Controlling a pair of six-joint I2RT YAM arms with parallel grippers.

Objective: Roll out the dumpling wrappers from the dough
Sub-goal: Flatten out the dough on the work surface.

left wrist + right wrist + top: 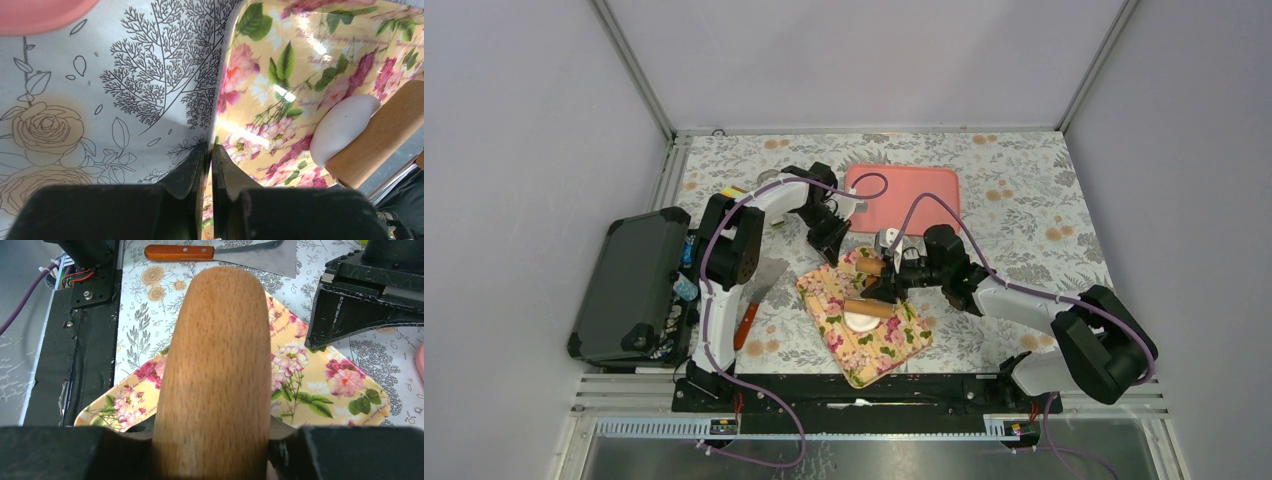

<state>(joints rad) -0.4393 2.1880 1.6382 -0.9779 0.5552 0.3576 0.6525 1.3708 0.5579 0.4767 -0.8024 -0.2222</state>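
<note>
The dough (861, 322) sits as a pale, rounded lump near the middle of the floral tray (894, 350), which lies askew on the bench (1024, 200), close to the front edge. A wooden rolling pin (871, 308) rests across the far side of the lump, touching it, and the dough bulges out from beneath the pin. The right gripper (889, 288) is clamped on the handle between the pin's two rollers, its fingers pressed to it on both sides. The left gripper (210, 150) stands at the tray's far-left edge with its fingers drawn almost together. The rim runs into the narrow gap, so it appears to be pinching the tray, though the contact itself is hidden. A wooden-handled scraper (754, 300) lies on the bench off the tray's left corner. A pink tray (904, 192) lies toward the back edge.
</note>
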